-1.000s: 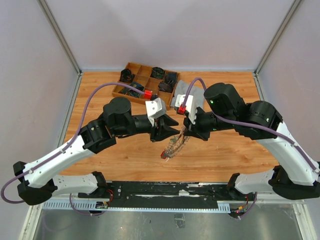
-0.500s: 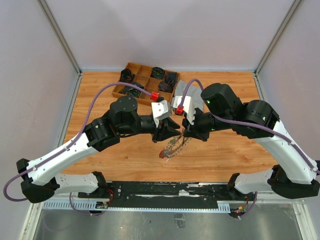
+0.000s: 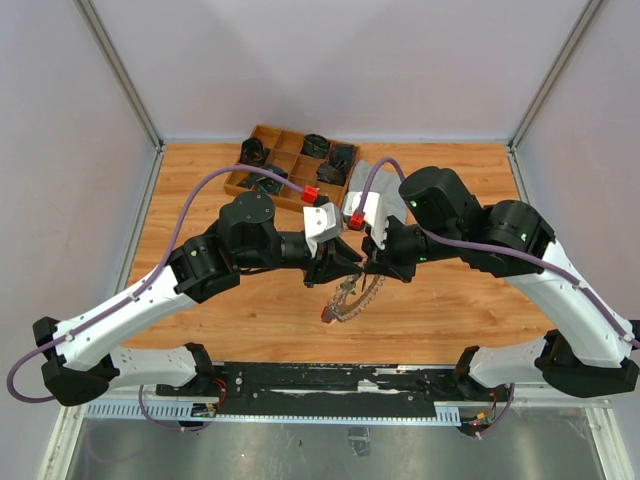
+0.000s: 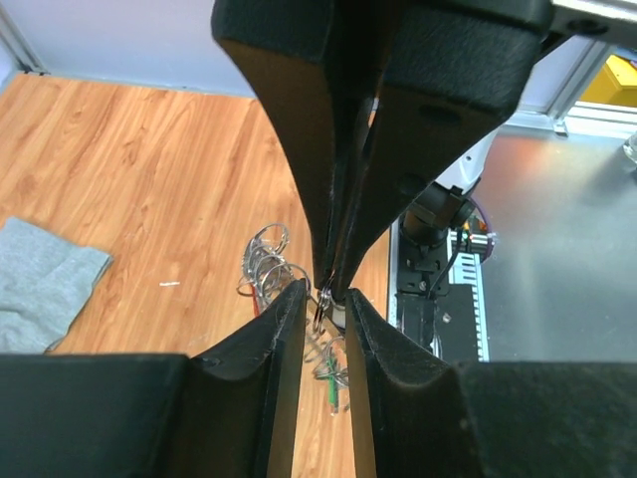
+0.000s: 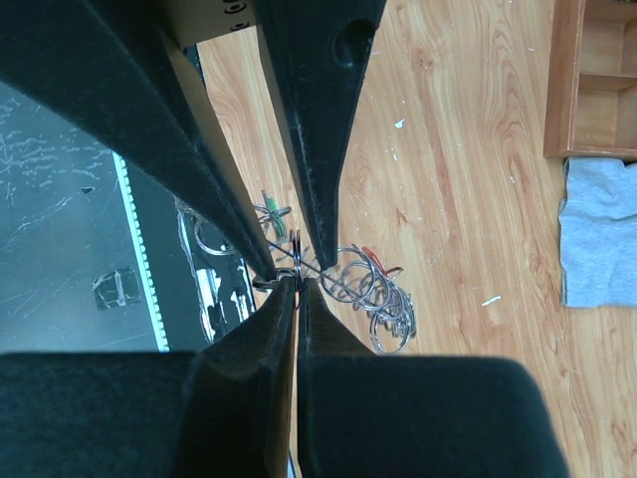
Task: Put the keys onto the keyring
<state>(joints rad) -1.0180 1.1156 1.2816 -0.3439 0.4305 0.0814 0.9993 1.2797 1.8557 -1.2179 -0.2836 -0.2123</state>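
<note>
The keyring (image 3: 352, 293) is a tangle of silver rings and keys with a red tag and a green tag, hanging between the two grippers well above the table. My right gripper (image 5: 298, 282) is shut on one thin ring at the top of the tangle (image 5: 370, 287). My left gripper (image 4: 325, 304) faces it tip to tip. Its jaws stand a little apart on either side of the same ring (image 4: 320, 302) without closing on it. The rest of the tangle (image 4: 267, 267) droops below, with a green tag (image 4: 329, 386). No separate loose key shows.
A wooden compartment tray (image 3: 262, 135) with dark items stands at the back left of the table. A grey cloth (image 3: 372, 180) lies beside it, also showing in the right wrist view (image 5: 597, 234). White scraps (image 5: 491, 299) dot the wood.
My left gripper has barely moved, and its tips still meet the right gripper's tips. The hanging tangle has shifted slightly and hangs more upright.
</note>
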